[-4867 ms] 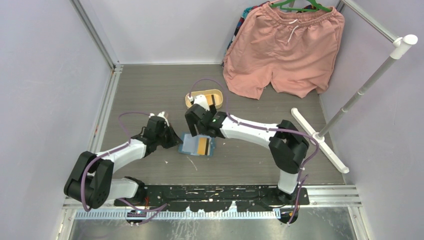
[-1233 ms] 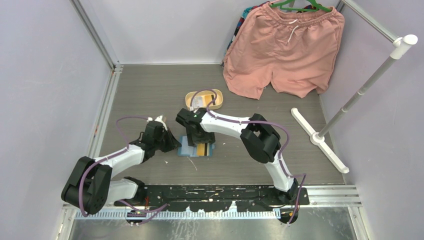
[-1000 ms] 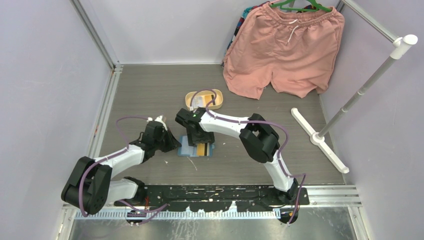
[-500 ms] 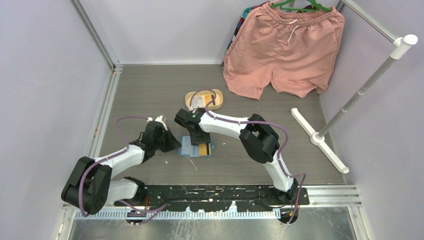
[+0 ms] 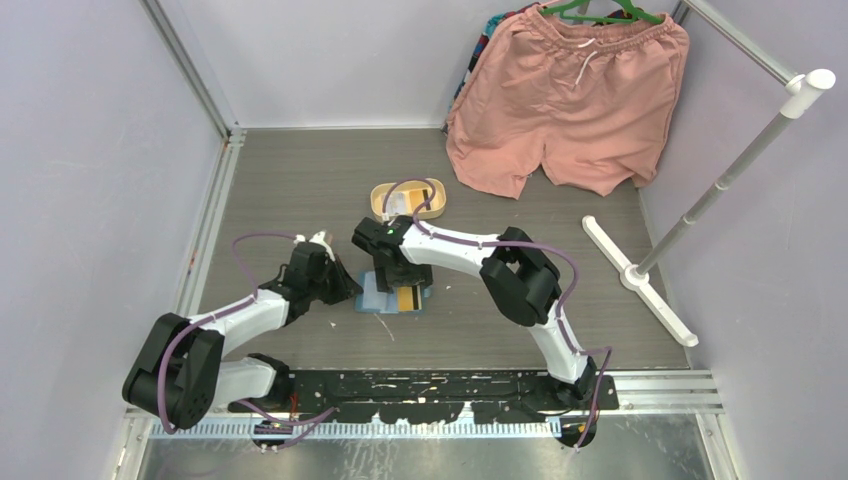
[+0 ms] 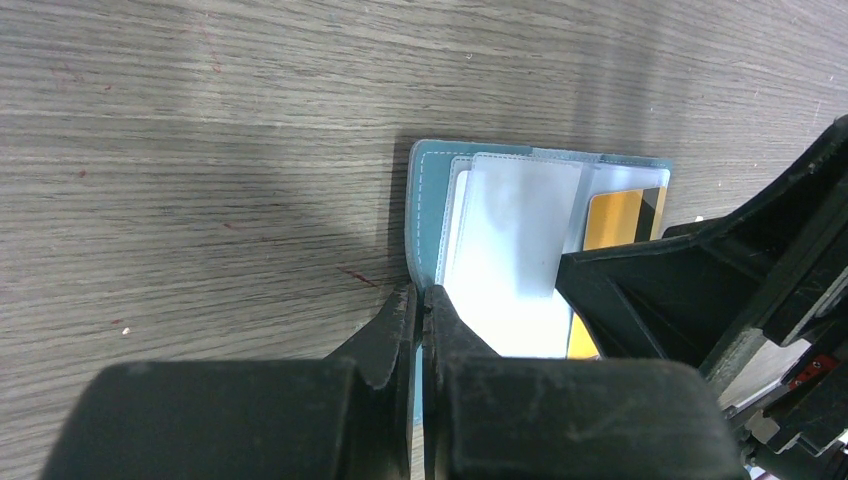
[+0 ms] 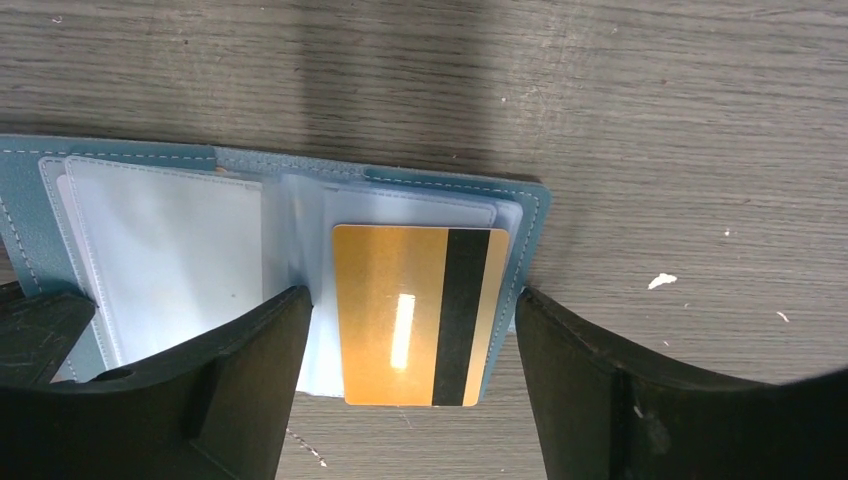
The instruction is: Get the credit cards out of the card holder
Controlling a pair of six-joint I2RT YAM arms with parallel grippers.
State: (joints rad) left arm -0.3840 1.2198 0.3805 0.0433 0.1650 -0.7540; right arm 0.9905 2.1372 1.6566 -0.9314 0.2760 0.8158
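Mid-table (image 5: 300, 180), between both arms: holder (image 7: 30, 200) lying open and flat. Gold card (image 7: 420, 315) with black stripe lying flat within outline of right-hand pocket; clear sleeves (image 7: 170, 260) on left flap, pale inside. Right gripper (image 7: 412, 300) low over holder, jaws wide apart, one finger either side of gold card, nothing held. Left gripper (image 6: 418, 300) with jaws closed tight, tips at holder's teal edge; pinching or only pressing, cannot tell.
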